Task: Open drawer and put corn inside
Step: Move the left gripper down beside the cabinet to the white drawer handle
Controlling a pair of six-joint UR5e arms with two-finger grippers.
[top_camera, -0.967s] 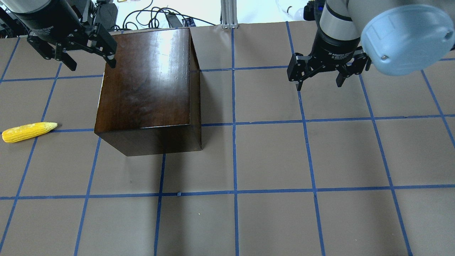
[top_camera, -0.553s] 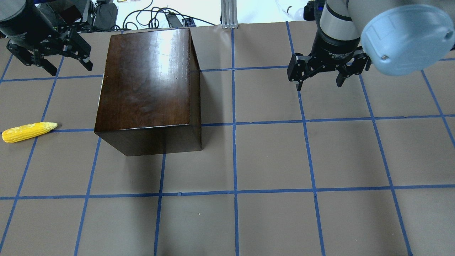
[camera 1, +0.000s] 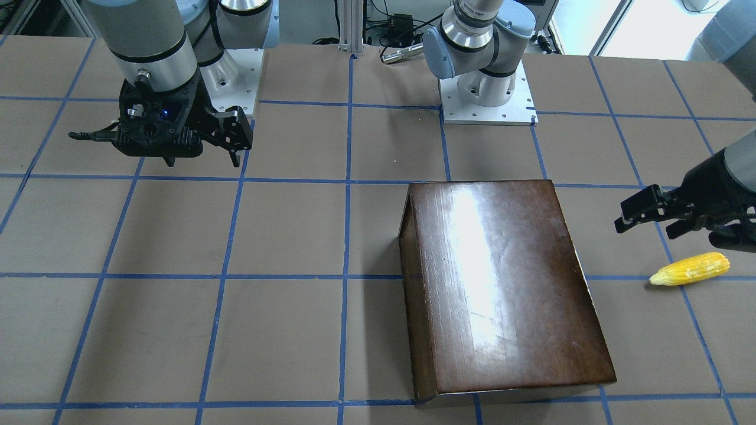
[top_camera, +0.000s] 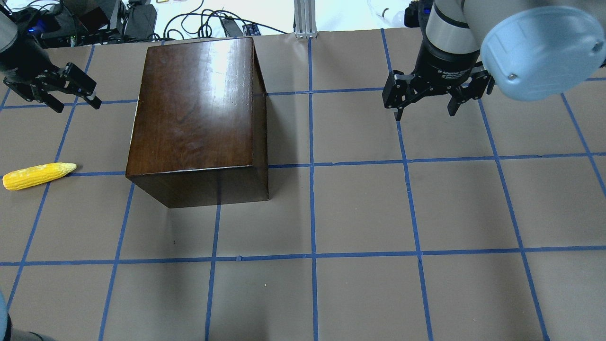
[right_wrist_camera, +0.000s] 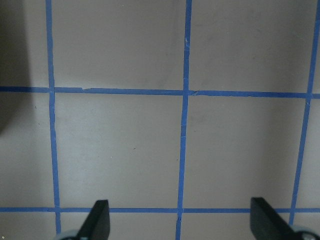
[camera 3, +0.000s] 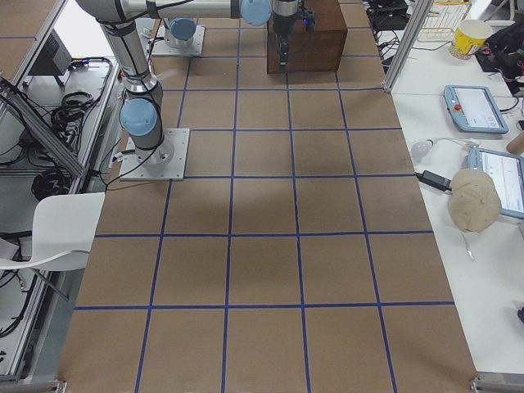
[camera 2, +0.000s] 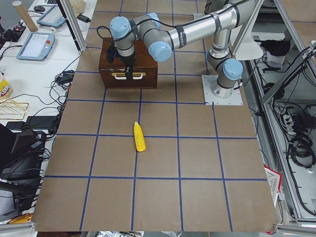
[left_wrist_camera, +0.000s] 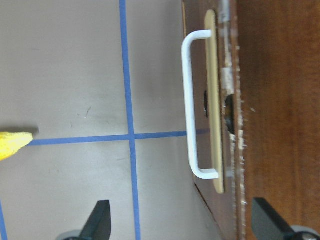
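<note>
Brown paper table [top_camera: 360,208], blue tape grid. Left gripper [top_camera: 78,105] spread wide, empty, facing cabinet [top_camera: 199,109] front. White handle [left_wrist_camera: 192,105] ahead between jaws, likely lined up for pull. Drawer [camera 2: 129,75] shut. Corn [top_camera: 38,175] on table before drawer front, well apart. Right gripper [top_camera: 424,115] spread, empty, far side of cabinet, out of way.

I see a brown table [top_camera: 360,208] marked with blue tape squares. A dark brown box cabinet [top_camera: 196,106] stands on it. The yellow corn [top_camera: 38,175] lies apart from the box.
</note>
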